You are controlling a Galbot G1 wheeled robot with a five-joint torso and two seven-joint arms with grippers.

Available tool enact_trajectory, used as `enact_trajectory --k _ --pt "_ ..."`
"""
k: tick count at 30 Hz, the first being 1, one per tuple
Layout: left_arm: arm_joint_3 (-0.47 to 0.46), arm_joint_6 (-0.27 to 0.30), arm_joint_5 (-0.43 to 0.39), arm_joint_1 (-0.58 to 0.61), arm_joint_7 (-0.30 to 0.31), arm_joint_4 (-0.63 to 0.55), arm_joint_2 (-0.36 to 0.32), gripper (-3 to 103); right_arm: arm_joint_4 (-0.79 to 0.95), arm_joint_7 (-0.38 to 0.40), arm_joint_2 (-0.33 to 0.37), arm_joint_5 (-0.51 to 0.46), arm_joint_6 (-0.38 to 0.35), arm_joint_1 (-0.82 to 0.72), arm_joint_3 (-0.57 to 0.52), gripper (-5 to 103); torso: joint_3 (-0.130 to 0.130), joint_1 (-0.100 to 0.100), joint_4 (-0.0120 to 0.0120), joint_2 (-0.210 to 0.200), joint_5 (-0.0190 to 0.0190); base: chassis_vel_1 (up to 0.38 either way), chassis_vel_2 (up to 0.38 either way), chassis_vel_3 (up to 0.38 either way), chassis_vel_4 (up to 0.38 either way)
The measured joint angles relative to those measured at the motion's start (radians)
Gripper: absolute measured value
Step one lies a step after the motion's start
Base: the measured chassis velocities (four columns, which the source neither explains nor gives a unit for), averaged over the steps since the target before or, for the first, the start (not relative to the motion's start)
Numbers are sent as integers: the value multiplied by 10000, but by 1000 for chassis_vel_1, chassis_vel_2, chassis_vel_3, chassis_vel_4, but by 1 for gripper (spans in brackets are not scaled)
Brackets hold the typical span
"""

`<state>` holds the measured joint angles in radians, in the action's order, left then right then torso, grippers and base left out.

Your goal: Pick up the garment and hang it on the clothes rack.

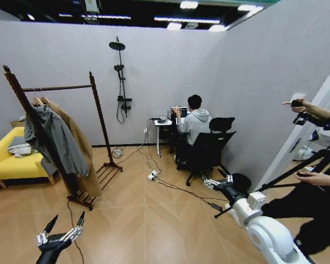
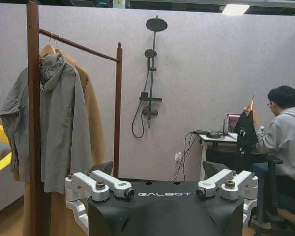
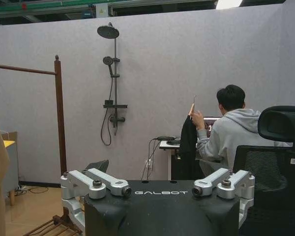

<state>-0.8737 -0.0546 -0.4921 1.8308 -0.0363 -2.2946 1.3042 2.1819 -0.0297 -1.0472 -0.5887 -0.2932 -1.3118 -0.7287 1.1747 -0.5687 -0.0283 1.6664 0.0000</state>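
Nearest, at seven o'clock: left hand (image 1: 65,226), fingers spread wide and empty, raised low as if kept ready. At four o'clock: right hand (image 1: 215,183), likewise wide open with nothing in it, aimed toward the seated person.

Farther, at ten o'clock: the clothes rack (image 1: 59,87), grey hooded jacket (image 1: 54,137) and tan coat (image 1: 80,144) crowding its left end, leaving bar free.

Farthest, at one o'clock by the worktop (image 2: 217,138): the garment (image 2: 246,132), dangling from a person's raised hand, probably offered for pickup; well apart from both hands.
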Motion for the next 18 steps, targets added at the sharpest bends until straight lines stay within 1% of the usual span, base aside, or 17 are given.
enact_trajectory --k 18 --pt "0 0 0 0 0 0 0 100 -180 -267 -154 209 -30 -13 101 100 0 0 0 0 1 0 0 0 0"
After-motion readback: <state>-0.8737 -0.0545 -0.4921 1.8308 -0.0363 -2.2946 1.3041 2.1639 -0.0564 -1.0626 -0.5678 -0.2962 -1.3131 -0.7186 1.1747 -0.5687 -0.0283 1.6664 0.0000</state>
